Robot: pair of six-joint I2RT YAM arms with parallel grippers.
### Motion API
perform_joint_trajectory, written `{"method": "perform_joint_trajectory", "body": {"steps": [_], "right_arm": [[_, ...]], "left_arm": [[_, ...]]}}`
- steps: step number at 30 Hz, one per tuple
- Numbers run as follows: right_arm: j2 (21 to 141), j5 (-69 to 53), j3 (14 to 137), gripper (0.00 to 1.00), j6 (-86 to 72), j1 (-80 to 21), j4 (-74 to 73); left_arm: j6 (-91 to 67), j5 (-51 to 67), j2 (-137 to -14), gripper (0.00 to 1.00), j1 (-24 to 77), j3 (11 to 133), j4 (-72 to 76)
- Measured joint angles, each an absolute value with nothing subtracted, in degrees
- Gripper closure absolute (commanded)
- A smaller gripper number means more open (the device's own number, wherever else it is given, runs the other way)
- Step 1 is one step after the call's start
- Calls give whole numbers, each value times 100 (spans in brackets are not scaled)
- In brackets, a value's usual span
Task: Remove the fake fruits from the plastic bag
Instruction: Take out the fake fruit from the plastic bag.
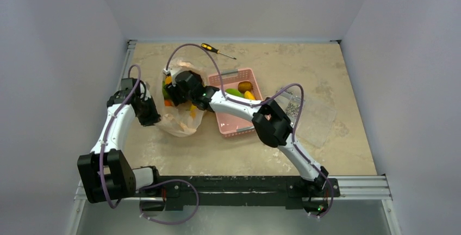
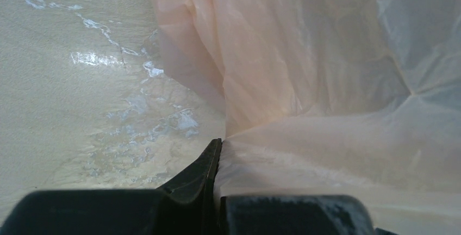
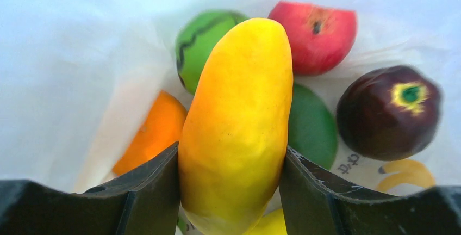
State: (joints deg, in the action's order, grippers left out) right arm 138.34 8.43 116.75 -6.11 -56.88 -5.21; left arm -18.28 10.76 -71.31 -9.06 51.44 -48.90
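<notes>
The plastic bag (image 1: pixel 182 123) lies left of the pink basket, its pale peach film covering the right part of the left wrist view (image 2: pixel 326 82). My left gripper (image 2: pixel 220 148) is shut on the bag's edge at its left side (image 1: pixel 154 116). My right gripper (image 1: pixel 175 91) is inside the bag's mouth, shut on a yellow-orange oblong fruit (image 3: pixel 239 121). Below it in the bag lie a red apple (image 3: pixel 315 36), a green striped round fruit (image 3: pixel 198 44), an orange (image 3: pixel 155 131), a dark purple-brown fruit (image 3: pixel 388 112) and a plain green one (image 3: pixel 312 126).
The pink basket (image 1: pixel 231 127) stands right of the bag and holds a green fruit (image 1: pixel 235 92), a brown kiwi (image 1: pixel 244 86) and a yellow piece. A screwdriver (image 1: pixel 216 50) lies at the back. A clear flat packet (image 1: pixel 310 116) lies to the right.
</notes>
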Motion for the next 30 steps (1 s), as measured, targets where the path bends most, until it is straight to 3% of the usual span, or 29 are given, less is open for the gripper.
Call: {"method": "perform_joint_trajectory", "body": {"steps": [18, 30], "right_arm": [[12265, 740, 10652, 100, -1223, -5688, -513], [11268, -239, 9327, 100, -1535, -5686, -694]], "left_arm": [[-1837, 1798, -6744, 100, -1094, 5144, -4711], [-1846, 2075, -6617, 100, -1125, 5199, -4641]]}}
